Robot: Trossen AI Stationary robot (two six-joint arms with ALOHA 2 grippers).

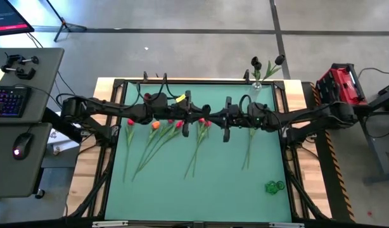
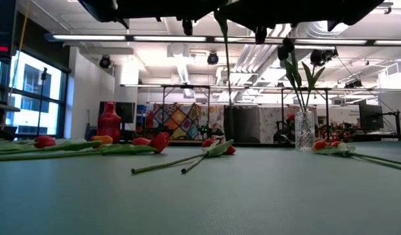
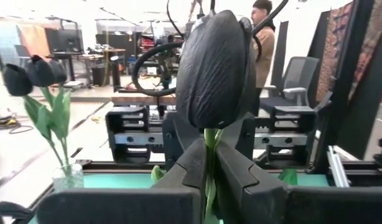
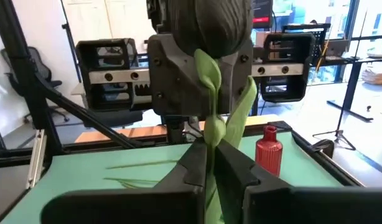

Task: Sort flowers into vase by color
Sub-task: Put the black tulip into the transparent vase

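Observation:
Both grippers meet above the middle of the green mat, facing each other, each shut on one near-black tulip [image 3: 216, 68] that stands upright between them. My left gripper [image 3: 209, 155] [image 1: 206, 119] comes from the table's left, my right gripper [image 4: 209, 152] [image 1: 225, 121] from the right. In the low view the tulip's stem [image 2: 227, 85] hangs down from the grippers, clear of the mat. Red and orange tulips [image 1: 158, 126] lie flat on the mat. A glass vase [image 1: 256, 82] [image 2: 305, 130] at the far right holds three near-black tulips. A red vase [image 2: 110, 121] stands far left. My left gripper pinches the tulip's stem [image 3: 209, 140] between its two fingers just under the head, coming level from the table's left, fingers across the stem. The head stands upright above the fingers. My right gripper pinches the same stem lower down, at the leaf [image 4: 213, 134], coming level from the table's right. The head [image 4: 209, 25] rises well above its fingers, and the stem hangs clear below.
Two more tulips lie on the mat under the right arm. A small green glass object [image 1: 274, 187] sits near the mat's near right corner. A person [image 3: 264, 37] stands in the room beyond the table. A desk with keyboard [image 1: 7, 101] is left of the table.

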